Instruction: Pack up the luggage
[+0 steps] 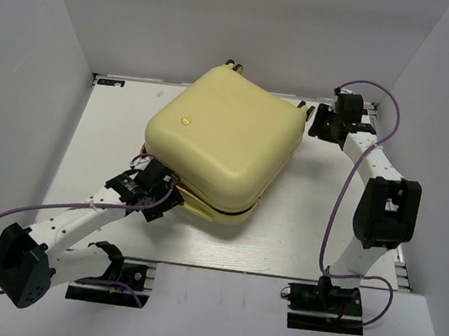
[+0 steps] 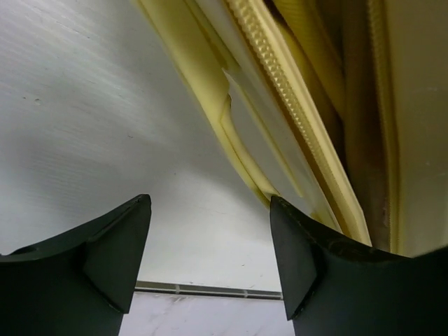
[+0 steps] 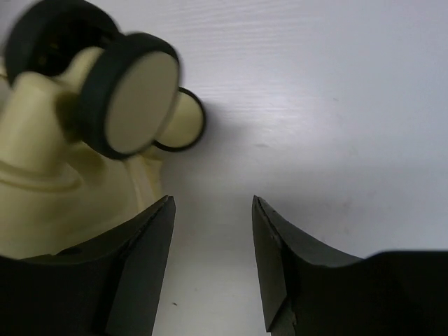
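Observation:
The luggage (image 1: 226, 139), a pale yellow hard-shell suitcase, lies flat, lid down but unzipped, in the middle of the table, turned at an angle. My left gripper (image 1: 169, 202) is at its near-left corner, low by the seam. In the left wrist view this gripper (image 2: 210, 241) is open over bare table, and the luggage rim with its zipper (image 2: 280, 84) runs past the right finger (image 2: 308, 259). My right gripper (image 1: 314, 123) is at the far-right corner. In the right wrist view this gripper (image 3: 213, 210) is open over bare table, just right of the caster wheels (image 3: 129, 101).
White walls (image 1: 41, 55) close the table in on the left, back and right. Purple cables (image 1: 342, 207) loop off both arms. A slotted strip (image 2: 203, 288) runs along the table's near edge, and the arm bases (image 1: 327, 298) sit there.

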`<state>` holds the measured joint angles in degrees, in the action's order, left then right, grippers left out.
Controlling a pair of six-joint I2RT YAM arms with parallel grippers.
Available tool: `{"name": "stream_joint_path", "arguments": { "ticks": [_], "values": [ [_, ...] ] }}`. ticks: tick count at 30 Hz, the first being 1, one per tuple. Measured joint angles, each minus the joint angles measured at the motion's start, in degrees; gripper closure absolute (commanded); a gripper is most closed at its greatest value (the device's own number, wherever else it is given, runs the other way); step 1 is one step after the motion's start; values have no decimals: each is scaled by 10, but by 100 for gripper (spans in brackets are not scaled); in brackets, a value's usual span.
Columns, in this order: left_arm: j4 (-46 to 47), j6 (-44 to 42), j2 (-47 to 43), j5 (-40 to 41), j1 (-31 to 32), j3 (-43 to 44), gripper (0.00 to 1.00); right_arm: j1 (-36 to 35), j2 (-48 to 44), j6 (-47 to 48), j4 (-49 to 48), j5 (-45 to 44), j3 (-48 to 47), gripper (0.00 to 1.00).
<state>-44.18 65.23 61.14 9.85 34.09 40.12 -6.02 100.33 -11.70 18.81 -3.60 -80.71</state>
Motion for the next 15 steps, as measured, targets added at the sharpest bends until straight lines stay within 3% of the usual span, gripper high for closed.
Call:
{"name": "stream_joint_path", "arguments": {
  "ticks": [5,15],
  "values": [
    [23,13,-10,-14,-10,-19,22,-7,59,18,-60,99,-24,41],
    [55,38,-21,-31,-13,-40,26,-11,83,39,-180,151,-26,36]
  ]
}}
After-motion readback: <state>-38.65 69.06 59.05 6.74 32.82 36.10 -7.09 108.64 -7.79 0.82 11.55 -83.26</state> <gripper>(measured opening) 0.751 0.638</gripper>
